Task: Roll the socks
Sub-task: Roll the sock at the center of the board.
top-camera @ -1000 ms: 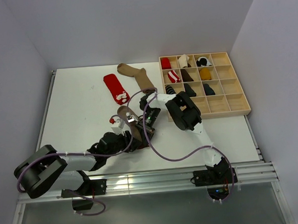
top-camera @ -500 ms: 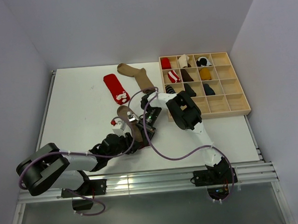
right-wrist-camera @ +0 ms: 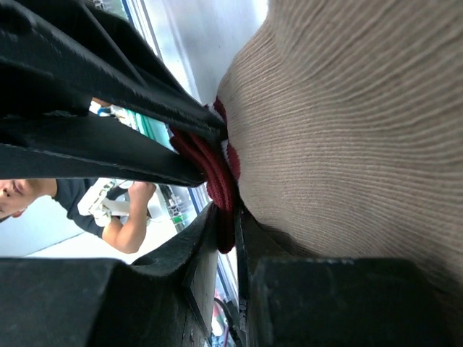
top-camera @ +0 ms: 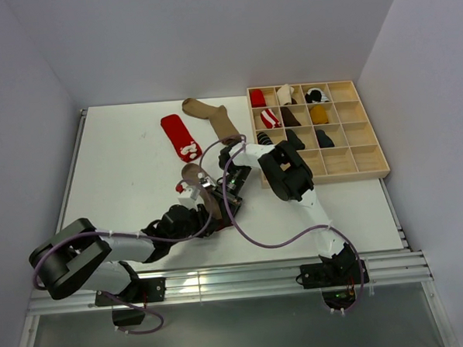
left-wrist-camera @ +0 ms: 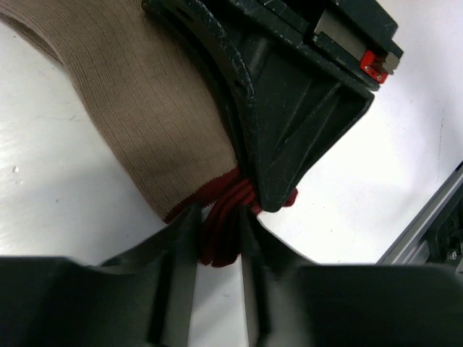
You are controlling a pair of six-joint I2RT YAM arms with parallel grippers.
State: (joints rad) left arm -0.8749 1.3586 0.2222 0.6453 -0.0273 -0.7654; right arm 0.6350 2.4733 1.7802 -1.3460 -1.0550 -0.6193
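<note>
While right tool (right-wrist-camera: 226, 217) pinches the tan sock (left-wrist-camera: 137, 94) by its maroon cuff (right-wrist-camera: 210, 163), left tool (left-wrist-camera: 221, 242) brackets it from 8 o'clock, clamp state unclear. Roll start, I'd say; next needs a firm pinch, then rolling toward 12.

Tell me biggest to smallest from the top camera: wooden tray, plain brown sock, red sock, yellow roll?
1. wooden tray, by far.
2 and 3. plain brown sock and red sock look nearly alike; the brown one seems slightly longer.
4. yellow roll, smallest.
</note>
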